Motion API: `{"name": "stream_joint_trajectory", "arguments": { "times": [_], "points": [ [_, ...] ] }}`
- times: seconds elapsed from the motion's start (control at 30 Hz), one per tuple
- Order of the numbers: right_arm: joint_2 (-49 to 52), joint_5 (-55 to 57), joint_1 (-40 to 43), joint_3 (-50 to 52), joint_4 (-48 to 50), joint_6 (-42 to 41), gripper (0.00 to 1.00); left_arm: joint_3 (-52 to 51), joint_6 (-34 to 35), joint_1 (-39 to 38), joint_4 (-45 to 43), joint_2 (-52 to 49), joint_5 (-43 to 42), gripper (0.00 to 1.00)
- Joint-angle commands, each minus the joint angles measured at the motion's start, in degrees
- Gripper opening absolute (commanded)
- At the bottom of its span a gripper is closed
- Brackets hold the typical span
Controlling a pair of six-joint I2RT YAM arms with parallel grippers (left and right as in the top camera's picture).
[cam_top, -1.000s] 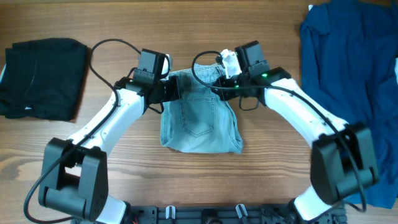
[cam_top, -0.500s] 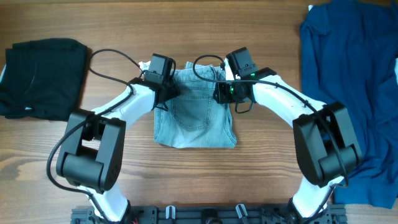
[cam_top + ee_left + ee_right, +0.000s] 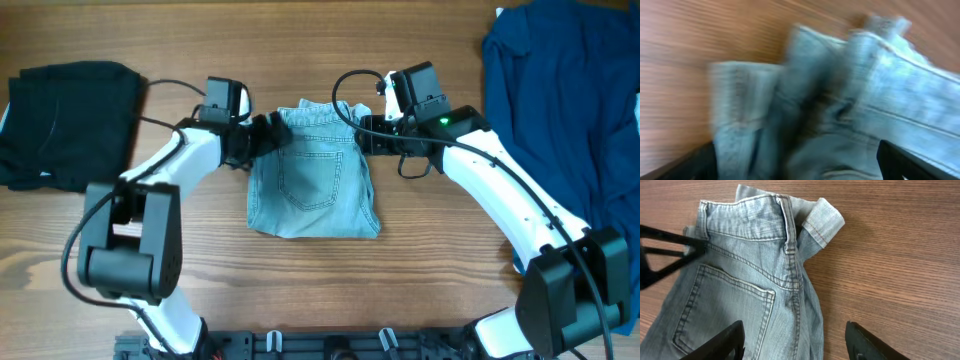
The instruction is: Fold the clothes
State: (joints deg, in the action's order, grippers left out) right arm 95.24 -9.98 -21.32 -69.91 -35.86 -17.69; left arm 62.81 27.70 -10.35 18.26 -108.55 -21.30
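Shorts (image 3: 315, 185) lay at centre of the wooden surface (image 3: 320, 50), doubled lengthwise into a compact block. One back pocket faced up, the waistband was toward the top of the frame and the hem toward the bottom. In the right wrist view a turned-over flap of denim stuck out at the waistband's upper-right corner. Left claw (image 3: 262, 133) sat at the upper-left corner of the shorts, at the waistband. Its own view was motion-blurred, but the two dark fingers (image 3: 695, 165) showed at the lower corners of the frame, spread wide, with denim between and beyond them. Nothing was pinched that I could see. In the right wrist view one finger of that claw appeared at the left edge, its tip touching or just over the waistband; I cannot tell which. Right claw (image 3: 366, 138) was just beside the upper-right corner of the shorts, jaws spread wide and holding nothing. Its fingers (image 3: 725, 342) framed the right edge of the shorts and bare wood. A black garment (image 3: 65, 125) lay at upper left of the overhead frame. A dark-blue garment (image 3: 565, 120) lay down the right edge. Both were well apart from the shorts.
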Motion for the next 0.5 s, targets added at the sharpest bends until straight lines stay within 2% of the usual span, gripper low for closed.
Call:
{"name": "stream_joint_trajectory", "arguments": {
  "times": [0.0,0.03,0.07,0.1,0.13,0.23,0.3,0.33,0.37,0.4,0.47],
  "points": [
    [0.2,1.0,0.2,-0.6,-0.4,1.0,0.65,-1.5,-2.0,-3.5,-3.5,-7.5,-14.9,0.9],
    [0.2,1.1,0.2,-0.6,-0.7,1.1,0.65,-1.5,-2.5,-4.2,-4.2,-7.5,-14.9,0.8],
    [0.2,1.1,0.2,-0.6,-1.0,1.2,0.65,-1.5,-5.2,-4.7,-5.8,-7.3,-16.1,0.45],
    [0.2,1.1,0.2,-0.6,-1.2,1.2,0.65,-1.3,-6.1,-4.8,-7.1,-7.3,-17.3,0.21],
    [0.2,1.7,0.2,-0.6,-1.5,1.2,0.65,-0.7,-6.1,-4.6,-8.2,-7.3,-17.9,0.04],
    [0.1,6.7,0.2,-0.6,-3.5,0.6,0.64,0.3,-6.6,-3.4,-9.2,-5.1,-22.5,0.04],
    [0.1,7.4,0.9,-0.6,-5.8,-0.8,0.64,0.3,-6.5,-3.4,-8.5,-4.4,-22.6,0.04],
    [0.1,9.4,1.4,-0.6,-8.1,-3.9,0.64,0.2,-6.5,-3.7,-7.2,-4.4,-22.4,0.09],
    [0.2,12.7,2.0,-0.5,-10.1,-7.0,0.64,0.2,-6.6,-4.3,-5.9,-4.4,-21.7,0.38],
    [0.2,13.6,2.3,0.0,-10.3,-7.2,0.64,0.2,-6.6,-4.8,-5.6,-4.4,-21.2,0.44],
    [1.3,15.2,2.9,1.7,-10.1,-8.9,0.57,0.2,-6.5,-6.4,-5.6,-4.5,-19.0,0.56]
  ]
}}
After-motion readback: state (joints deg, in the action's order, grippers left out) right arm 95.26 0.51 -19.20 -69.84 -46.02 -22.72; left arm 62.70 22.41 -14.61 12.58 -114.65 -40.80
